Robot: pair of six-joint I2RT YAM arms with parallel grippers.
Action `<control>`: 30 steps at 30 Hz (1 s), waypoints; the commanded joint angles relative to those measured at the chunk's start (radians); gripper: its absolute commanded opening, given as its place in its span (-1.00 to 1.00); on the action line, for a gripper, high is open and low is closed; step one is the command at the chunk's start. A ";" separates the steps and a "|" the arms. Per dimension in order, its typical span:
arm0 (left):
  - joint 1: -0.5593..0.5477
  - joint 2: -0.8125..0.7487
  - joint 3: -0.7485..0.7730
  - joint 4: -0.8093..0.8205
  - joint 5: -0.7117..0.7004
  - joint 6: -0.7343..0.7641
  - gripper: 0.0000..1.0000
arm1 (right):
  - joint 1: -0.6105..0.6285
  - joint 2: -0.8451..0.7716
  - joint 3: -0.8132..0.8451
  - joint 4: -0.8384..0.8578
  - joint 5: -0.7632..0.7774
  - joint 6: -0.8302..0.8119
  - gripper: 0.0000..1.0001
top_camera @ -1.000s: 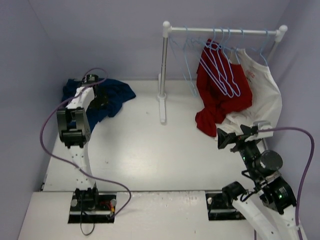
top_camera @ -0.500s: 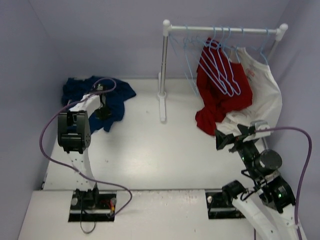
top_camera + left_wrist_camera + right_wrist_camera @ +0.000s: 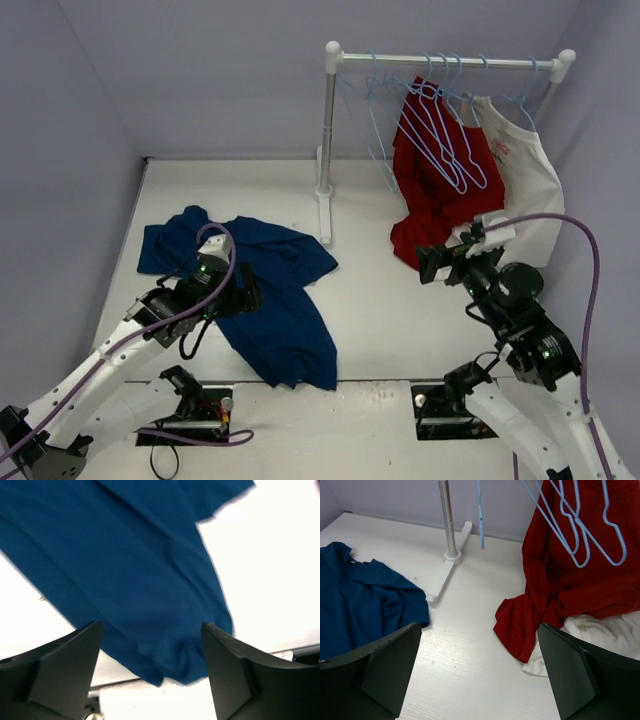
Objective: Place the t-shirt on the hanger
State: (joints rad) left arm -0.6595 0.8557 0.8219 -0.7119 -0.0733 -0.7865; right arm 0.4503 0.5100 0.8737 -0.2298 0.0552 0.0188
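walls (image 3: 200, 80) pale lilac, plain | table (image 3: 380, 320) white, wood-grained | rack (image 3: 326, 130) white rail, back right | light even

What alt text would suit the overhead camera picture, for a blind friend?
A dark blue t-shirt lies spread on a white table, the left end effector open and low over it. Back right, a rack holds light-blue hangers, a red shirt and a white shirt; the right end effector hovers open nearby.

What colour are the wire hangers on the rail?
Light blue. The hangers show best in the right wrist view, some against the red shirt.
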 commanded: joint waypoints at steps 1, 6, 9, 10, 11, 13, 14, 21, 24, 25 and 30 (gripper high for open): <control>0.010 -0.030 0.071 -0.115 -0.113 -0.024 0.53 | -0.002 0.114 0.060 0.075 -0.093 -0.038 1.00; 0.078 0.129 0.129 -0.069 -0.129 0.058 0.55 | -0.001 0.202 0.106 0.073 -0.153 -0.039 1.00; 0.165 0.285 0.126 0.044 -0.026 0.103 0.55 | -0.001 0.250 0.118 0.075 -0.165 -0.037 0.99; 0.184 0.352 0.132 0.095 -0.011 0.112 0.55 | -0.001 0.258 0.117 0.075 -0.169 -0.034 0.98; 0.192 0.399 0.143 0.137 -0.010 0.116 0.55 | -0.001 0.263 0.116 0.075 -0.173 -0.031 0.97; 0.192 0.516 0.172 0.164 -0.011 0.130 0.55 | 0.001 0.266 0.103 0.075 -0.179 -0.021 0.95; 0.192 0.553 0.203 0.178 -0.008 0.131 0.55 | 0.001 0.264 0.091 0.075 -0.176 -0.019 0.95; 0.188 0.810 0.334 0.224 0.014 0.111 0.55 | 0.003 0.235 0.014 0.073 -0.176 0.038 0.92; 0.181 0.899 0.344 0.239 0.031 0.083 0.51 | 0.003 0.209 -0.013 0.074 -0.164 0.053 0.90; 0.176 0.922 0.341 0.249 0.042 0.076 0.46 | 0.004 0.203 -0.017 0.074 -0.160 0.058 0.89; 0.121 1.011 0.302 0.325 0.076 0.025 -0.47 | 0.004 0.200 -0.027 0.075 -0.159 0.075 0.87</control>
State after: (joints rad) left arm -0.4954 1.8068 1.1543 -0.4603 -0.0525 -0.7015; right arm 0.4515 0.7133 0.8429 -0.2217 -0.1051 0.0655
